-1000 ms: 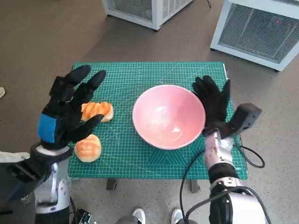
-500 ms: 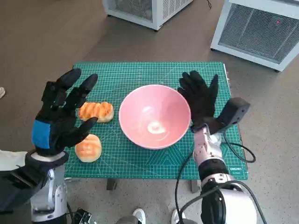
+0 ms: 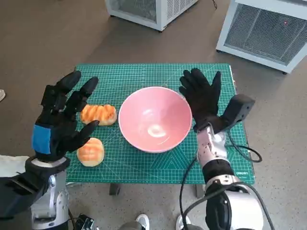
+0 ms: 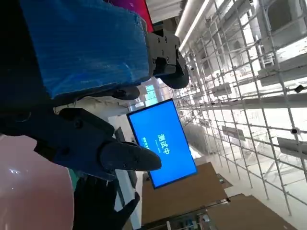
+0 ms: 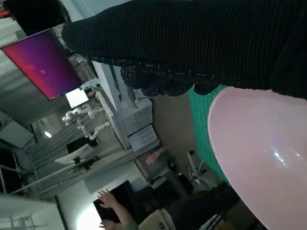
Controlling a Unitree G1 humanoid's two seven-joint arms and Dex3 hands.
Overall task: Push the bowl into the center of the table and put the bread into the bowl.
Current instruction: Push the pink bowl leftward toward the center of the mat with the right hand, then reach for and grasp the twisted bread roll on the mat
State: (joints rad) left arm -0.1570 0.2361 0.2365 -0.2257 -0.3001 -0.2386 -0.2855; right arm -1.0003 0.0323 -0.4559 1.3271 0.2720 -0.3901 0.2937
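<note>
Bowl [image 3: 155, 119]: pink, smooth, glossy, empty, sits approx mid-table [image 3: 144, 165] on the green mat. Right hand [image 3: 201, 99] flat w/ fingers spread against bowl's rim, holding nothing, placed to shove it sideways. Left hand [image 3: 61, 117] hovers wide open above two bread rolls [image 3: 98, 114] [image 3: 90, 151] left of bowl, prob ready to grab one.
</note>
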